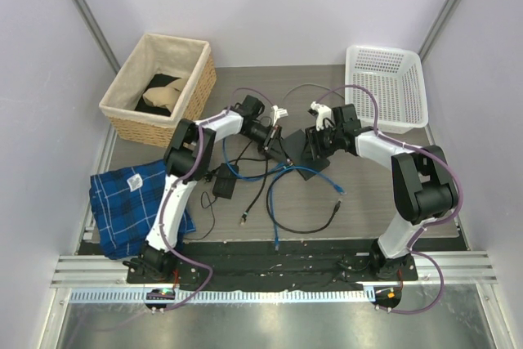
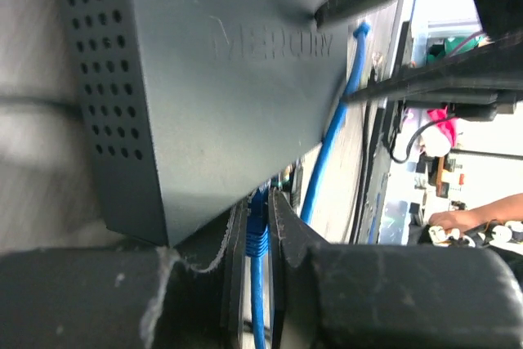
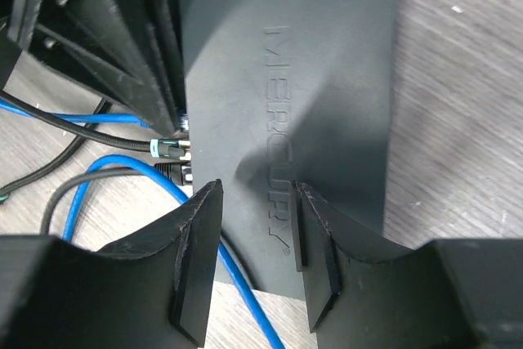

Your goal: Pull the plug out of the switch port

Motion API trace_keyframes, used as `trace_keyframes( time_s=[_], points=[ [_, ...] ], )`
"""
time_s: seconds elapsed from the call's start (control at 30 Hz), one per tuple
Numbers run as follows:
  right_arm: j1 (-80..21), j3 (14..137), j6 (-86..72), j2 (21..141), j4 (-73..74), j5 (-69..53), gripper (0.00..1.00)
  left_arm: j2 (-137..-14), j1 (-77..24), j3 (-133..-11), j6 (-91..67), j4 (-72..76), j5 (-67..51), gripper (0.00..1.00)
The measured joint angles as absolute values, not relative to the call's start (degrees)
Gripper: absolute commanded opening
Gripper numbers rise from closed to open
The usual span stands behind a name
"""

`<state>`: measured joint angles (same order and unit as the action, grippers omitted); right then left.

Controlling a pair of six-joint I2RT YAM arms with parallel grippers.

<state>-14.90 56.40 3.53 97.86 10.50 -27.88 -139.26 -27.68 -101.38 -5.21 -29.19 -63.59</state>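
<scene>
**Top and wrist views of one moment.** We see the left gripper (image 2: 259, 212) closed to a narrow slit on the plug (image 2: 258, 241). The plug is a blue ribbed connector lying lengthwise between the two fingers (image 2: 288, 230), and its lead runs back from the tips toward the wrist.

Directly ahead of these fingertips lies the switch port (image 2: 237, 87), a flat dark box with raised lettering on its face and a perforated side wall. The plug's front end meets the box's near edge, and we cannot tell whether it sits in a socket. A second blue cable (image 2: 331, 140) runs along the box on this gripper's right.

The right gripper (image 3: 255, 202) stands partly open above the same box, its fingers (image 3: 196, 259) a moderate gap apart. One tip sits at the socket edge and the other over the lettered face; we cannot tell whether they press on it. Just left of these tips, other connectors (image 3: 167, 149) enter the box's side.

In the top view the two grippers face each other with the box between them. A black power adapter (image 1: 224, 183) lies on the table (image 1: 368, 194) behind the left gripper, toward its base. A wicker basket (image 1: 151, 130) and a blue plaid cloth (image 1: 131, 202) lie well to its outer side. A white plastic basket (image 1: 413, 100) lies beyond the right gripper.
</scene>
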Motion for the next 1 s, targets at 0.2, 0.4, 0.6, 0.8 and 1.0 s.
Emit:
trace_keyframes(
  time_s=[0.2, 0.4, 0.6, 0.8, 1.0],
  points=[
    [-14.9, 56.4, 3.7, 97.9, 9.9, -27.0, 0.47, -143.3, -27.3, -111.4, -2.2, -38.8, -61.8, 0.00],
    [-14.9, 55.6, 4.0, 97.4, 9.0, -26.7, 0.47, -143.3, -23.2, -115.2, 8.2, -54.2, -57.3, 0.00],
    [-14.9, 54.2, 4.2, 96.5, 7.7, -26.0, 0.47, -135.3, -17.2, -105.2, 7.8, -50.7, -52.5, 0.02],
    [-14.9, 53.8, 4.6, 96.0, 7.7, -25.3, 0.47, -133.1, -16.9, -109.8, 0.2, -38.3, -40.1, 0.40],
    [-14.9, 53.8, 4.7, 96.0, 7.7, -25.2, 0.48, -130.9, -17.6, -110.0, -3.8, -32.8, -33.7, 0.55]
  ],
)
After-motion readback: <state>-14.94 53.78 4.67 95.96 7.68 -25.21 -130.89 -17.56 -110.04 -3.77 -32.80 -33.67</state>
